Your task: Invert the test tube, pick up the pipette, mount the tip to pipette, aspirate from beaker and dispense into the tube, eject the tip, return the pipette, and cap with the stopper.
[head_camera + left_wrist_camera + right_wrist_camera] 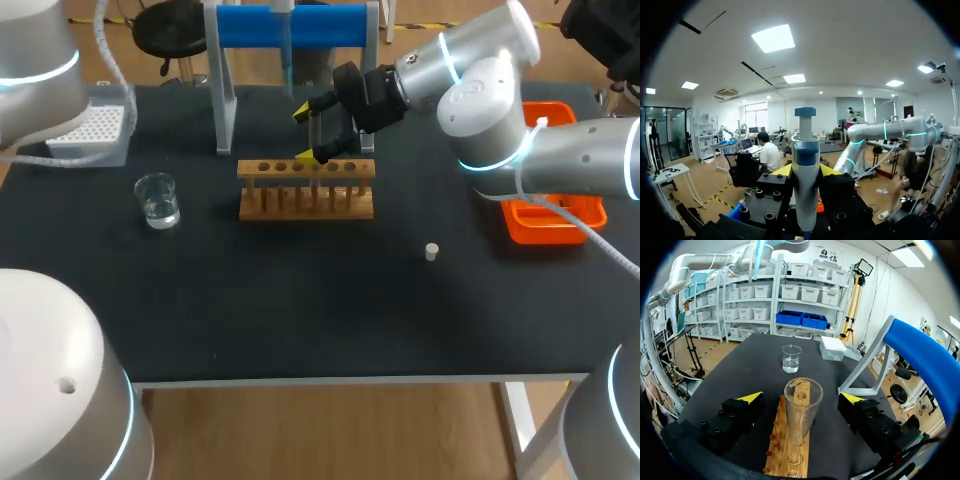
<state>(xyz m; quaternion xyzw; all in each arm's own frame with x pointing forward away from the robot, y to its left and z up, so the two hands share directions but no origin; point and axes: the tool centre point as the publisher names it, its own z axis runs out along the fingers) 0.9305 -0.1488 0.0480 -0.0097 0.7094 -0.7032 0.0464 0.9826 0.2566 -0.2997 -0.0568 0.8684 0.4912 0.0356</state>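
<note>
A clear test tube point(802, 410) stands mouth up in the wooden rack point(306, 188), which also shows in the lower middle of the right wrist view point(788, 450). My right gripper point(305, 135) hangs over the rack, open wide. The tube sits between its yellow tips point(801, 398), and neither finger touches it. My left gripper point(806, 172) is shut on the white and blue pipette point(805, 170), held upright with the plunger on top. In the head view only the pipette's lower end point(287, 55) shows, in front of the blue stand. The water beaker point(158, 200) and the small white stopper point(432, 251) rest on the black table.
A white tip box point(92, 130) sits at the back left. The blue pipette stand point(290, 27) is behind the rack, and an orange tray point(555, 215) lies at the right under my right arm. The beaker point(791, 358) is beyond the rack's far end.
</note>
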